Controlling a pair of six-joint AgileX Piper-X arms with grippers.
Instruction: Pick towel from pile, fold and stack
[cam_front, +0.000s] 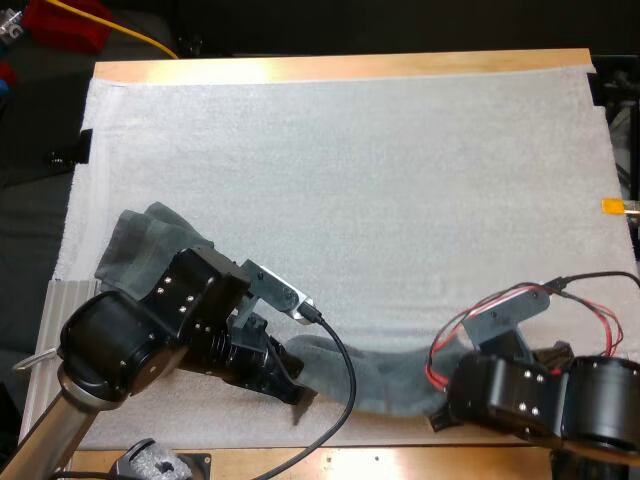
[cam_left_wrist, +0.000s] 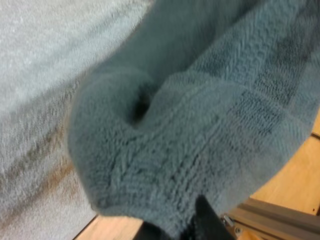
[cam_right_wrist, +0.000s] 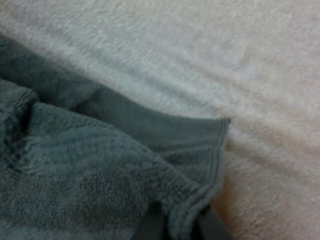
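Left edge of mat (cam_front: 350, 180): bunched towel heap (cam_front: 140, 245), partly under the left arm. I cannot tell whether it joins the stretched towel.

Near edge, left of middle: left gripper (cam_front: 296, 386) pinching one end of the stretched towel (cam_front: 385, 378), cloth wadded over a black finger (cam_left_wrist: 202, 220).

The towel runs right as a band held well above the mat's near edge.

Near right corner: right gripper (cam_front: 438, 415) clamped on the other end, fingers (cam_right_wrist: 150, 222) nipping the hemmed corner.

Wooden tabletop (cam_front: 350, 67) shows past the mat's far edge.
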